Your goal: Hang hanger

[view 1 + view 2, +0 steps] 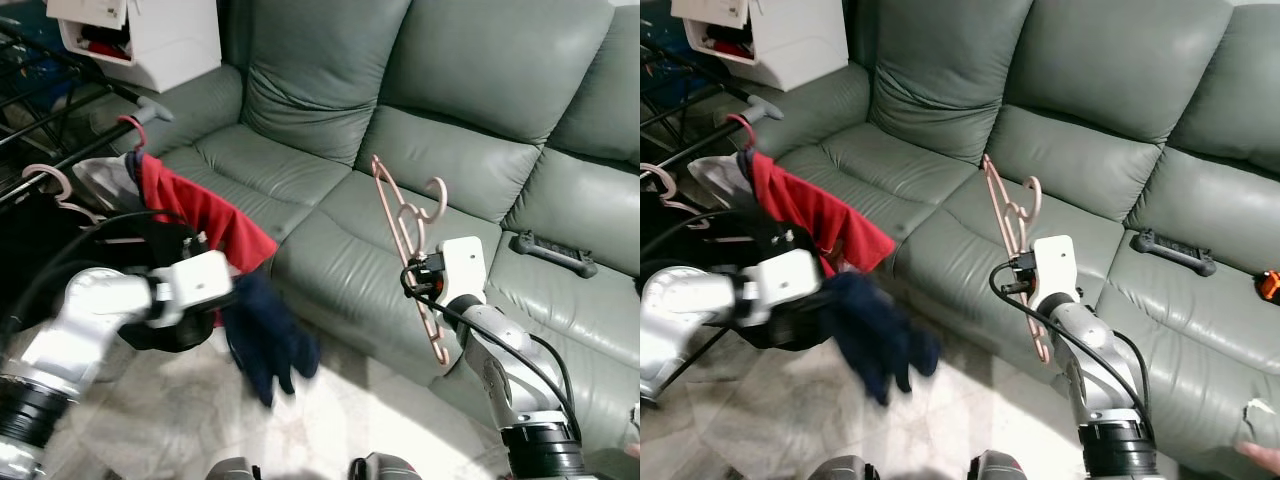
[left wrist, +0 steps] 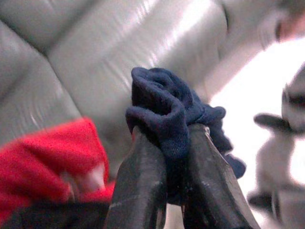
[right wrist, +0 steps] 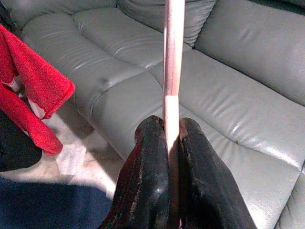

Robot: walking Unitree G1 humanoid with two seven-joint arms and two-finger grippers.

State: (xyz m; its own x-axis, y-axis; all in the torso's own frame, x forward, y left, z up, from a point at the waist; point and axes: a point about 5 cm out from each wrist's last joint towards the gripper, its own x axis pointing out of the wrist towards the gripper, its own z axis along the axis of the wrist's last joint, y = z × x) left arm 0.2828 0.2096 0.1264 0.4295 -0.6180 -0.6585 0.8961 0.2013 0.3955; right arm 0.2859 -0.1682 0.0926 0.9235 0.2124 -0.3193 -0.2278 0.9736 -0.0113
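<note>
Hanger [image 1: 408,232]: a thin pale-pink frame with its hook uppermost, held nearly upright above the front edge of the grey sofa [image 1: 330,190], probably so the hook stays free to catch a rail. The right end effector [image 3: 172,138] is clamped narrow on one slim bar of it, fingers pressed against either side. To the robot's left, the left end effector [image 2: 167,157] is closed on a bunched dark-blue garment [image 1: 262,335] that droops toward the floor, likely kept clear of the hanger. Beyond it a red garment [image 1: 200,215] hangs from a black drying rack [image 1: 60,150], where another hanger [image 1: 50,185] hooks on.
</note>
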